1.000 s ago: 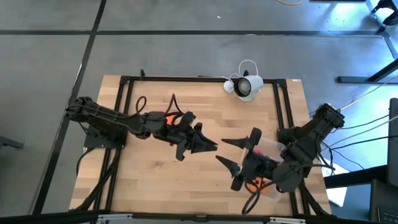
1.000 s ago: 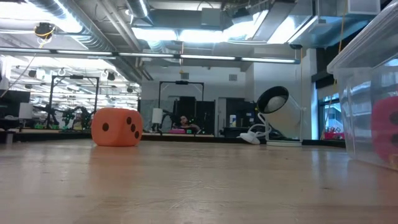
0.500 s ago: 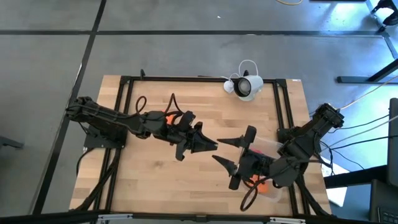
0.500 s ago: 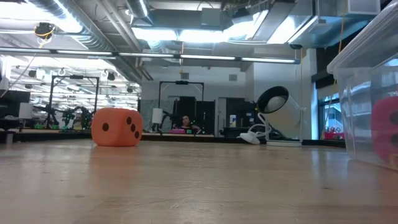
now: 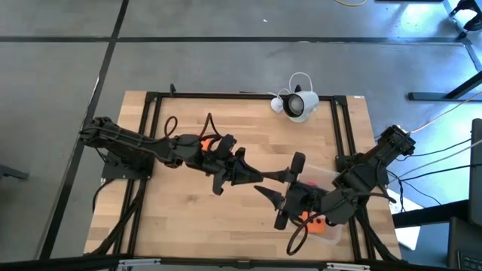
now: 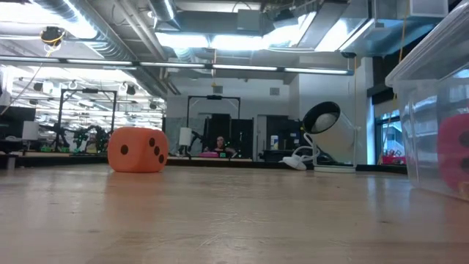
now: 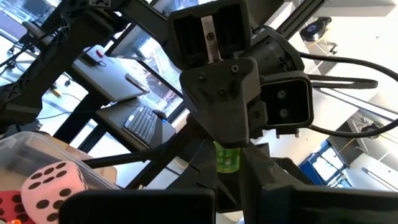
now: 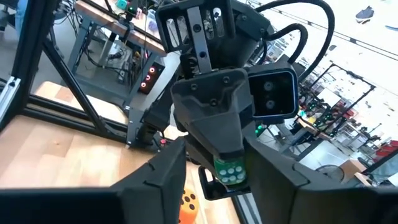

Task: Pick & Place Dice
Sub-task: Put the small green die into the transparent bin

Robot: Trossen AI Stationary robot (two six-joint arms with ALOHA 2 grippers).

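Mid-table, the left hand (image 5: 254,178) grips a green die (image 8: 229,169).

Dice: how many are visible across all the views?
5: an orange die on the table, a pink die, a red die and a second orange die in the clear box, a small green die in the left gripper. More may be hidden in the box.

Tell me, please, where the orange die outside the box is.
The orange die rests on the table, left half, mostly hidden under the left arm from above.
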